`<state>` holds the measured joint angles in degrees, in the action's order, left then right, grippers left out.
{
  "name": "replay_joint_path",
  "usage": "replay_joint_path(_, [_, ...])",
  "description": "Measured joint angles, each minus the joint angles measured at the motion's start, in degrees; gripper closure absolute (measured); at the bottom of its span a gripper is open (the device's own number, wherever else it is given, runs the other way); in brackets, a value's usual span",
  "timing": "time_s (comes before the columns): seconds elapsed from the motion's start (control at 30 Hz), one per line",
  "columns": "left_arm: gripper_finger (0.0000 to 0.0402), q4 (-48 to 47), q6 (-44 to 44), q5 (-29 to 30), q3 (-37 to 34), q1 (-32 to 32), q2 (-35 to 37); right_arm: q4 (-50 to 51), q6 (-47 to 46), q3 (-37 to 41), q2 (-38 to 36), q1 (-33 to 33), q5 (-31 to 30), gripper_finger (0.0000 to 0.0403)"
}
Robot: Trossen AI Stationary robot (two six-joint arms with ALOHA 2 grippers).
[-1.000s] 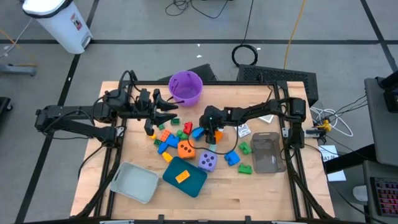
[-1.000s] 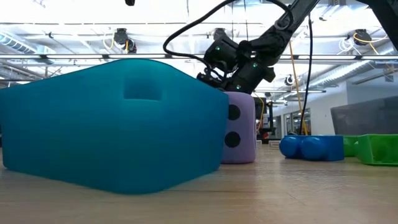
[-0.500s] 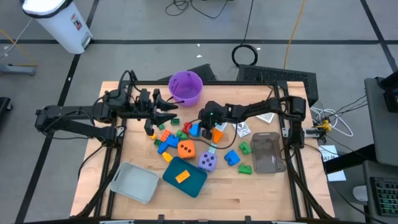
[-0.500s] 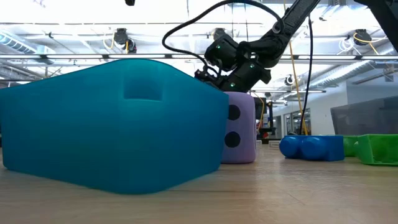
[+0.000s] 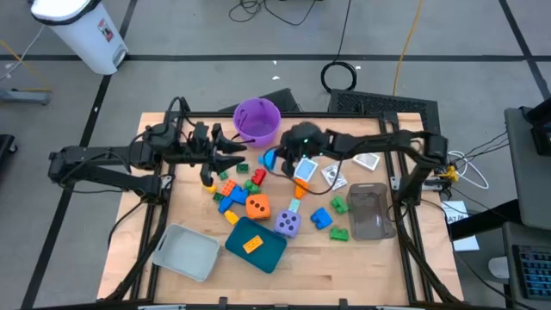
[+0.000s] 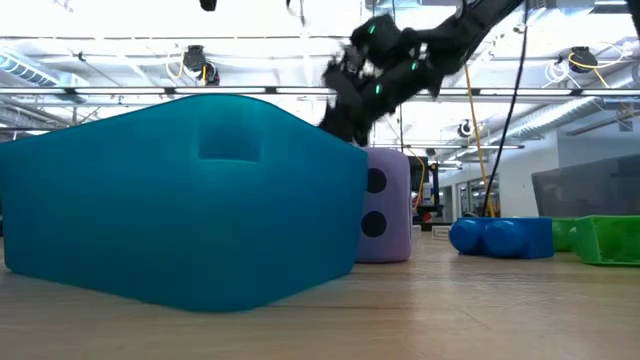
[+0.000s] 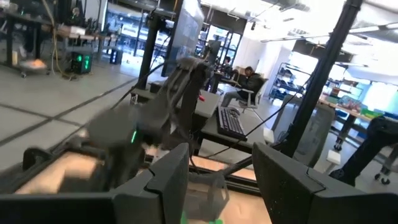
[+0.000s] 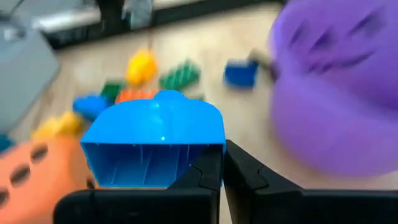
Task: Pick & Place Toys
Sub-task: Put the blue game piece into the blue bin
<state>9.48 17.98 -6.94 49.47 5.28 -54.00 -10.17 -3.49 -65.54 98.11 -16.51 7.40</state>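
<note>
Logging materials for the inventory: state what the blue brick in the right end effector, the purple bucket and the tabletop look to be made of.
Blue brick: likely moulded plastic, glossy; light glints on its top and its hollow underside shows thin ribs.
Purple bucket: probably plastic, one even colour with a thin rim; finish hard to judge.
Tabletop: looks like pale wood, with grain lines and board seams, matte.

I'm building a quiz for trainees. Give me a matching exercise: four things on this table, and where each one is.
Things:
1. blue brick
2. orange die
3. teal tray
4. clear tray

Places:
a. holds an orange piece
b. nearest the right edge of the table
c. pinched in the right gripper
d. just left of the purple die

Pairs: 1-c, 2-d, 3-a, 4-b
</note>
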Motion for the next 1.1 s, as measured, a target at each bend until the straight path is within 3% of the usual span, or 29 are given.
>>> replay_joint_path(0.3, [0.0215,-8.1,15.0,0.9,0.0,7.2,0.0,-4.6,7.9,0.0,-13.6,2.4,-6.1,0.0402])
replay_joint_path(0.5, [0.0215,-8.5,24.8,-1.1,0.0,13.6,-2.3,-5.7,12.8,0.0,-17.3,7.0,-11.2,0.0402])
replay_joint_path(0.67, [0.0215,-2.8,32.1,-10.1,0.0,16.2,-7.2,-5.7,15.3,0.0,-17.2,10.1,-13.6,0.0402])
replay_joint_path(0.87, [0.0215,8.7,36.8,-17.0,0.0,16.3,-13.2,-5.5,14.3,0.0,-16.3,10.6,-13.8,0.0403])
replay_joint_path(1.1, [0.0215,12.1,39.8,-18.9,0.0,15.1,-17.3,-5.9,15.4,0.0,-16.5,10.6,-16.4,0.0403])
